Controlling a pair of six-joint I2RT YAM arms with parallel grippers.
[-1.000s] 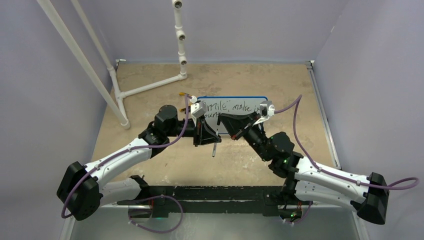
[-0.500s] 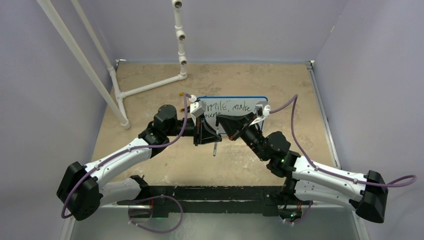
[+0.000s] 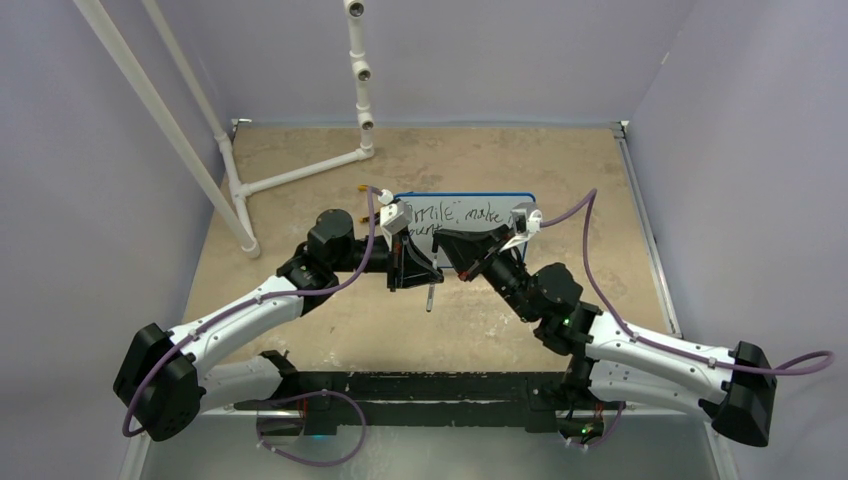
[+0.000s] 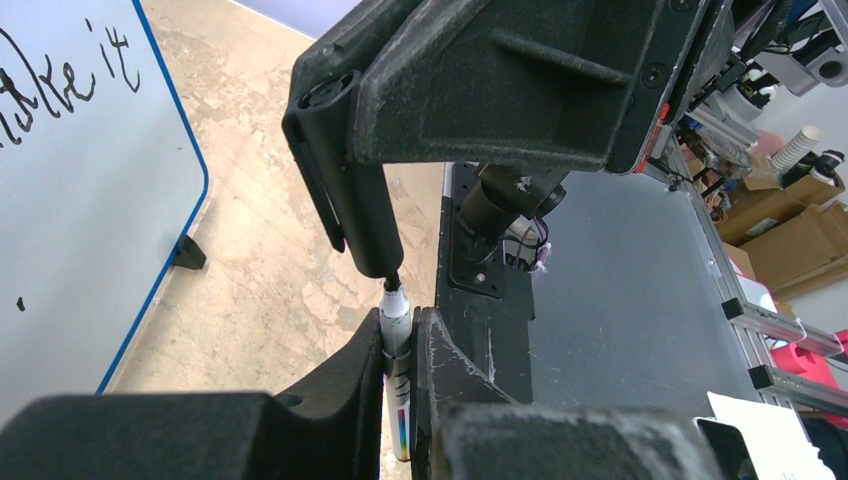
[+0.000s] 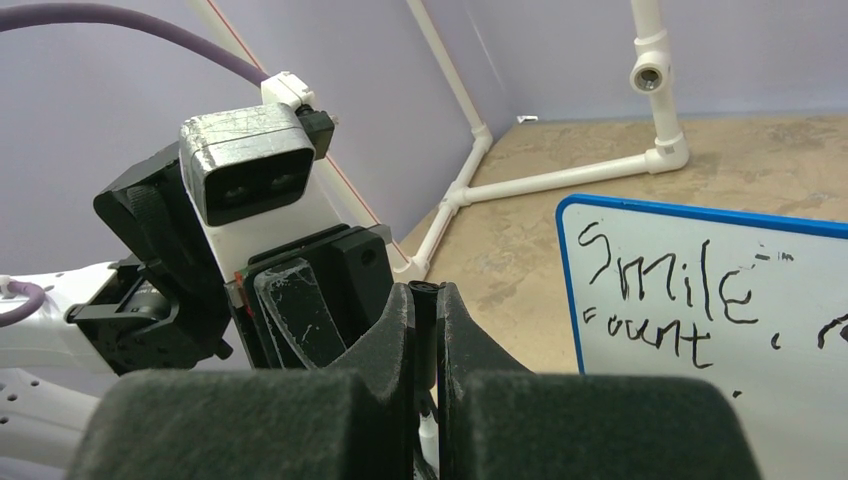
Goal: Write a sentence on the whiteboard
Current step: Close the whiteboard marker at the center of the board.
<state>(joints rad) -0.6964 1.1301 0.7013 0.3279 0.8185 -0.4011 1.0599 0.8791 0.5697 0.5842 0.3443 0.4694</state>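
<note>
Where the two arms meet just above the middle of the bench (image 3: 480, 160), the left end effector (image 4: 400, 345) is clenched on the white barrel of a marker (image 4: 393, 305), which hangs nib-up between its pads. The right end effector (image 5: 425, 320) is clenched on a slim black cap (image 4: 360, 215). In the left wrist view the cap's lower end sits right at the marker's nib, with the collar below it bare, so the cap looks started but not seated.

Just behind both stands the whiteboard (image 5: 800, 400), upright on its feet and facing the arms. The sentence (image 5: 660, 280) runs across it in two lines, "Smile, make it" over "count". Farther back, a white pipe frame (image 3: 300, 172) lies on the bench by the wall.

With the writing apparently complete, I judge the step in hand to be recapping the marker. The next move calls for keeping cap and barrel in line and pressing them together along that axis until they seat. A skewed push could slide the barrel in the left grip.
</note>
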